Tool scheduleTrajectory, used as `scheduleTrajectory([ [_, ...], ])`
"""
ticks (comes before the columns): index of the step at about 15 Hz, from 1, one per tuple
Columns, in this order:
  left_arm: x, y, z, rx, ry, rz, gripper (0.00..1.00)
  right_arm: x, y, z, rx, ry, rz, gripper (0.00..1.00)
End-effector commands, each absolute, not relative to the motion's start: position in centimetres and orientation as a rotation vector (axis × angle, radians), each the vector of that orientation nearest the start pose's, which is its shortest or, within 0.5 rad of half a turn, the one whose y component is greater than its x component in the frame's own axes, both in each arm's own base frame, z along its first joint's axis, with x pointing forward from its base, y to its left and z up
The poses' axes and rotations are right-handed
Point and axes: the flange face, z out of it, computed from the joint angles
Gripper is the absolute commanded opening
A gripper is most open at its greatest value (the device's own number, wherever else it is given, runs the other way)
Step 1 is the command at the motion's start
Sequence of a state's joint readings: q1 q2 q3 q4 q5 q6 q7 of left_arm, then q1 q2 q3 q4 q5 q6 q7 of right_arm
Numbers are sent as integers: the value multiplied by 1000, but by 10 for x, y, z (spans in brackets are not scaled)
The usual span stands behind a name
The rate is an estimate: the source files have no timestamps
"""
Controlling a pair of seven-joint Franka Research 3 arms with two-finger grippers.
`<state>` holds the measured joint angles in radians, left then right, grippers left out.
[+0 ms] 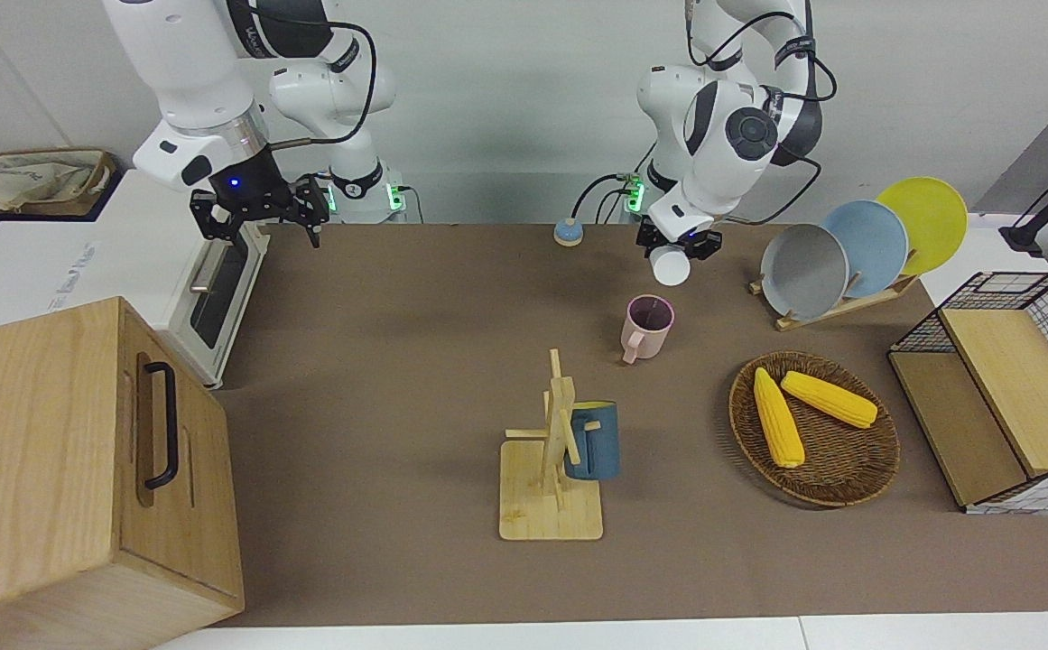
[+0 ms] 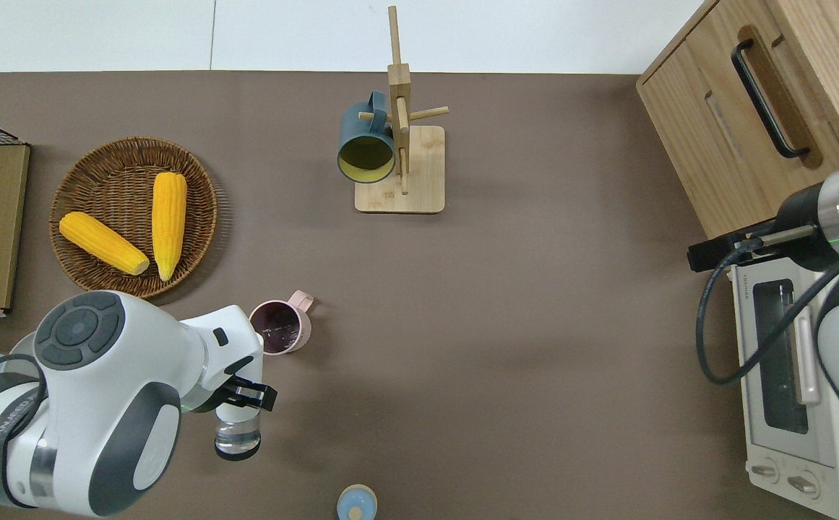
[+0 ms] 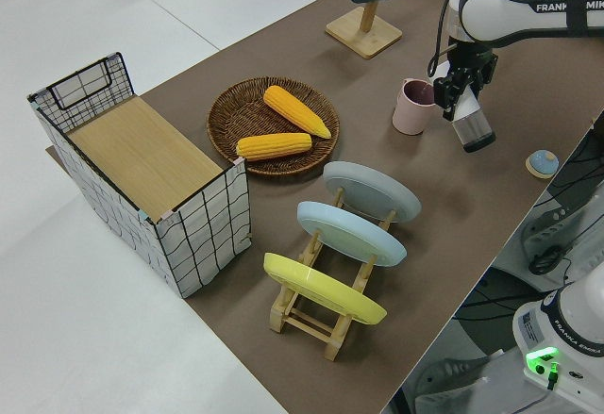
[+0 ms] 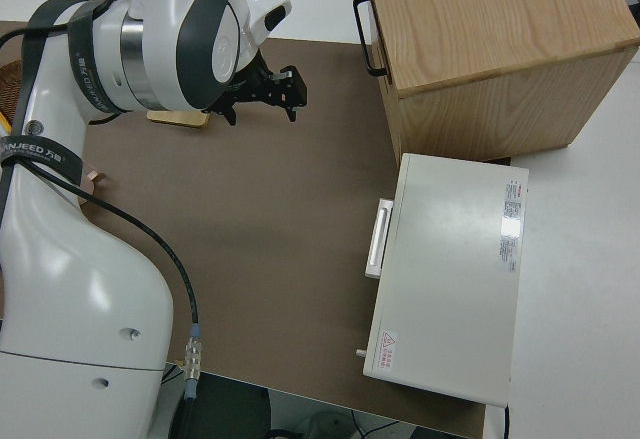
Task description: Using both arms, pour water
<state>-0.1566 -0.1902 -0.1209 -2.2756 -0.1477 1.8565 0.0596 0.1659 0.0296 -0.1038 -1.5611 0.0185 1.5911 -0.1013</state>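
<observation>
My left gripper [image 1: 679, 244] [image 2: 243, 394] [image 3: 462, 89] is shut on the upper part of a clear bottle [image 1: 671, 267] [image 2: 237, 433] [image 3: 473, 131]. The bottle hangs tilted below the fingers, in the air over the bare brown mat beside a pink mug [image 1: 648, 327] [image 2: 280, 327] [image 3: 412, 107]. The mug stands upright on the mat, its handle pointing away from the robots. The bottle's mouth is hidden by the gripper. My right arm is parked with its gripper [image 1: 257, 215] [image 4: 262, 94] open and holding nothing.
A small blue round lid [image 1: 568, 233] [image 2: 356, 503] lies near the robots' edge. A wooden mug tree [image 1: 552, 451] holds a dark blue mug [image 2: 366, 144]. Also here: a wicker basket [image 1: 848, 469] of corn, a plate rack [image 3: 326, 315], a wire crate [image 3: 142, 164], a toaster oven [image 4: 450, 279] and a wooden cabinet [image 1: 54, 469].
</observation>
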Motion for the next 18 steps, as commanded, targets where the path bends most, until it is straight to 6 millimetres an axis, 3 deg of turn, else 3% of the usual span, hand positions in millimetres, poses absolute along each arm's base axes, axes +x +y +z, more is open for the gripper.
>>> scheduleTrajectory([
  [1,442,-139,432,-3161,425,378,0,562,36,618,-3118,-273,-1,987],
  [6,442,-138,433,-3160,421,388,0,562,37,618,-3118,-276,-1,987],
  [10,444,-140,450,-3141,407,393,0,562,36,618,-3118,-273,-1,987],
  [15,442,-144,455,-3141,391,374,0,562,36,618,-3118,-273,2,987],
  [18,435,-141,457,-3177,361,251,0,562,36,618,-3118,-273,-1,987],
])
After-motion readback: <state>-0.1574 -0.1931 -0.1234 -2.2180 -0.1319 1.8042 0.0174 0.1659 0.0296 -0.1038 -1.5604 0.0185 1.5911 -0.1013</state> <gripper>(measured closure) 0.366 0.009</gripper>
